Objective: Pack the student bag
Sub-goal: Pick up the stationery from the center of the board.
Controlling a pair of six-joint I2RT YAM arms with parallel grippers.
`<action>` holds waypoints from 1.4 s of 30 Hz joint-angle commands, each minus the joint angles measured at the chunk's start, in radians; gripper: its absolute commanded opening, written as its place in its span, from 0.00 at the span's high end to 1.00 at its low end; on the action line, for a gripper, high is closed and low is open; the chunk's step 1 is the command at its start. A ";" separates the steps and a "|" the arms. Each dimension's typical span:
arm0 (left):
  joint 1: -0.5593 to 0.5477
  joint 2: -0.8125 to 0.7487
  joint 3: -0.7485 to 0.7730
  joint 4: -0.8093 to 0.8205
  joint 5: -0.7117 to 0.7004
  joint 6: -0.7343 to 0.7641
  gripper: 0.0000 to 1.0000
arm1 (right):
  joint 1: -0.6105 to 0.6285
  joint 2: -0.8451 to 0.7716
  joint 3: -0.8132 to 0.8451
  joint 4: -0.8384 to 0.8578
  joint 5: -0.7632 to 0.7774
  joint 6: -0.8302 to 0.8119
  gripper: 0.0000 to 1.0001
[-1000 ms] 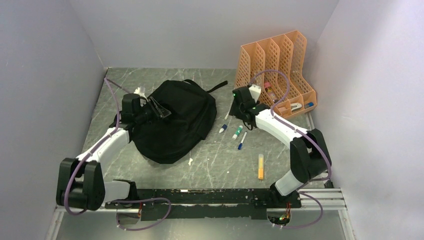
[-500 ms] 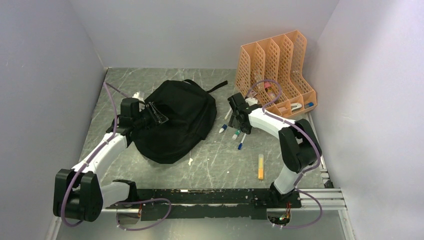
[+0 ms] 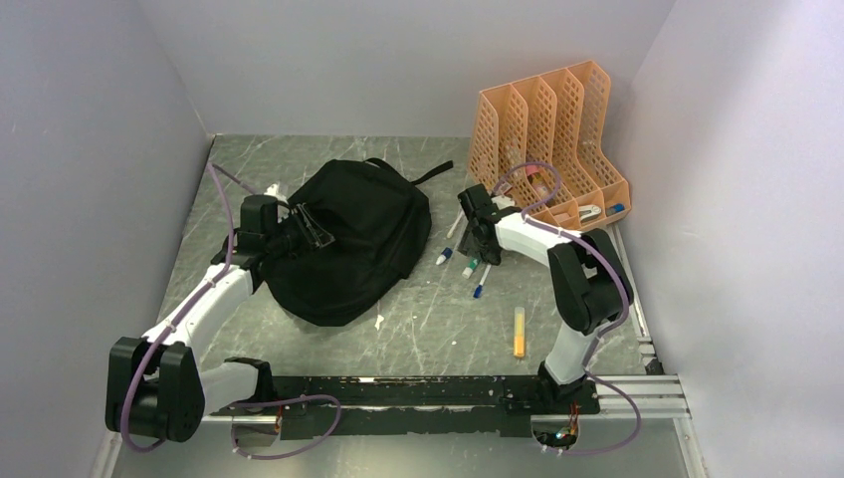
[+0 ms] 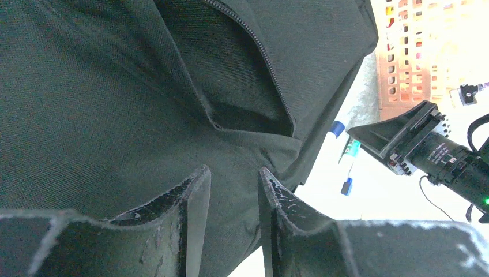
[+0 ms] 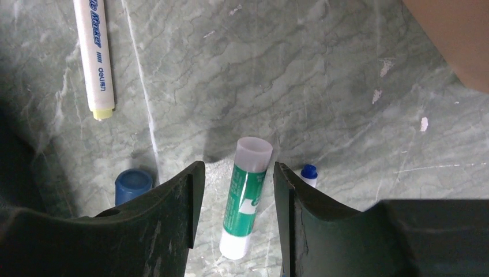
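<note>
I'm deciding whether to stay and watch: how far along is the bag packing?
Early on. Nothing can be seen packed yet, though the bag's inside is hidden. In hand: nothing; the left gripper is part open over the student bag, and the right gripper, open, straddles the green glue stick. Left: the marker, the blue-tipped pen and the orange tube lie loose.

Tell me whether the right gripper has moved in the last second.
Yes. The right gripper has drawn away from the orange file organiser, down the view, and now straddles the green glue stick.
</note>
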State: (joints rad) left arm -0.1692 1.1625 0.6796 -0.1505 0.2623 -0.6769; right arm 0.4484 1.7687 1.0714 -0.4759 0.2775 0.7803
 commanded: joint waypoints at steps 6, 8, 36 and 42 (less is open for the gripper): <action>-0.017 -0.045 0.061 -0.037 -0.023 0.058 0.57 | -0.011 -0.023 -0.010 0.063 0.019 -0.016 0.67; -0.022 -0.056 0.062 -0.032 -0.016 0.057 0.53 | -0.011 -0.051 -0.018 0.075 0.029 -0.017 0.74; -0.200 0.026 0.154 0.300 0.191 -0.035 0.11 | 0.192 -0.195 0.087 0.722 -0.592 0.104 1.00; -0.211 0.027 0.140 0.337 0.211 -0.052 0.17 | 0.208 -0.178 0.091 0.759 -0.629 0.124 1.00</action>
State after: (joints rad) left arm -0.3668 1.1889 0.8116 0.1112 0.4335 -0.7128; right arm 0.6495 1.5860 1.1351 0.2192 -0.3042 0.8768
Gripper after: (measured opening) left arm 0.866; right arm 0.216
